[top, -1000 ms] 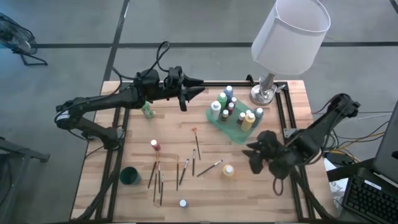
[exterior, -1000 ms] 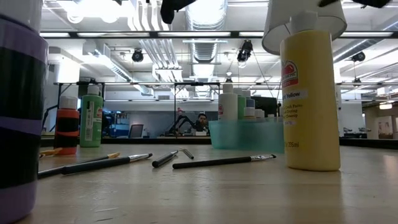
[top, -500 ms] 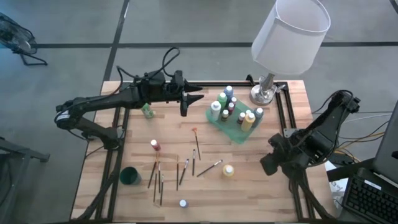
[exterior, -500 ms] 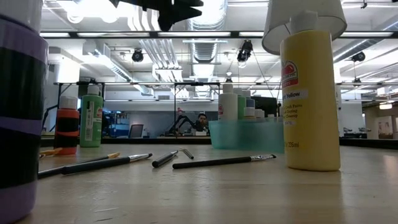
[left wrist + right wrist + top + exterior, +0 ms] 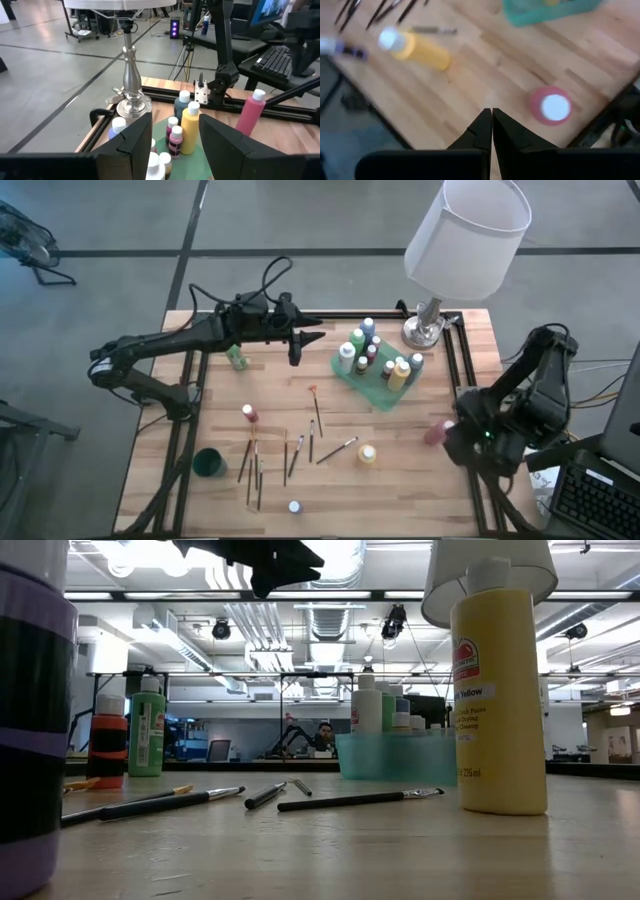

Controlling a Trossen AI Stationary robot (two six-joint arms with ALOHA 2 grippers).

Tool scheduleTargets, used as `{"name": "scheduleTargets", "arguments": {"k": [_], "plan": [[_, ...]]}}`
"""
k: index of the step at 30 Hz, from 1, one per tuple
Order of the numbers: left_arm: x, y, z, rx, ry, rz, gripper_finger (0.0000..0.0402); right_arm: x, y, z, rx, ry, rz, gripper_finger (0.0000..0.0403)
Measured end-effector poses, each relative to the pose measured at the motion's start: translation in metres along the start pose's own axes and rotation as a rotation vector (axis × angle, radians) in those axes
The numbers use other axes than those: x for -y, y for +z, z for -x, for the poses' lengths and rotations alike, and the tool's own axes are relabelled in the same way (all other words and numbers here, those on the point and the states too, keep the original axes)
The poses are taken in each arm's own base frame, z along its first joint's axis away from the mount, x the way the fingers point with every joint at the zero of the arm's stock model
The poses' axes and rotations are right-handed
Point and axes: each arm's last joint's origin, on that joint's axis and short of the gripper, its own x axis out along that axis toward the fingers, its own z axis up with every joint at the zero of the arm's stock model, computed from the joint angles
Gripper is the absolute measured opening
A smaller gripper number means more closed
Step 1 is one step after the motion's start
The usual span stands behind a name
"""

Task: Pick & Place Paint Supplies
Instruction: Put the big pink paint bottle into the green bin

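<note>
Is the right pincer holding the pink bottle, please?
No. The right pincer is shut on nothing, and the pink bottle stands apart from it on the table.

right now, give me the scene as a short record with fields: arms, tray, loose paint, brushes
left gripper: open, empty, raised over the table's far side, aimed at the tray
right gripper: shut, empty, at the table's right edge
tray: green, translucent, holds a cluster of white-capped bottles
pink bottle: upright beside the right gripper, not held
yellow bottle: upright, near the front
green bottle: upright under the left arm
red bottle: upright, left of centre
brushes: scattered flat, front centre
dark green cup: front left
</note>
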Motion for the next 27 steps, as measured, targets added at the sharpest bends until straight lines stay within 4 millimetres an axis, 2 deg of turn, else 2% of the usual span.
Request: {"name": "scheduleTargets", "arguments": {"k": [3, 9, 11, 14, 18, 24, 27], "plan": [[0.000, 0.000, 0.000, 0.002, 0.000, 0.000, 0.0168, 0.002, -0.008, 0.000, -0.070, -0.017, 0.088, 0.0013], [-0.001, 0.001, 0.000, 0.006, 0.011, 0.003, 0.0168, 0.008, -0.023, -0.012, -0.354, -0.163, 0.084, 0.0009], [-0.001, 0.001, 0.000, 0.006, 0.015, 0.008, 0.0168, 0.011, -0.027, -0.015, -0.368, -0.186, 0.101, 0.0009], [-0.002, 0.001, 0.000, 0.007, 0.039, 0.028, 0.0168, 0.013, -0.027, -0.021, -0.301, -0.184, 0.130, 0.0015], [-0.002, 0.001, 0.000, 0.008, 0.052, 0.060, 0.0168, 0.020, -0.024, -0.026, -0.257, -0.192, 0.096, 0.0048], [-0.002, 0.001, 0.000, 0.009, 0.053, 0.087, 0.0168, 0.042, -0.004, -0.014, -0.260, -0.138, -0.226, 0.0126], [-0.002, 0.000, 0.000, 0.008, 0.053, 0.088, 0.0168, 0.053, 0.005, -0.010, -0.265, -0.104, -0.306, 0.0164]]}}
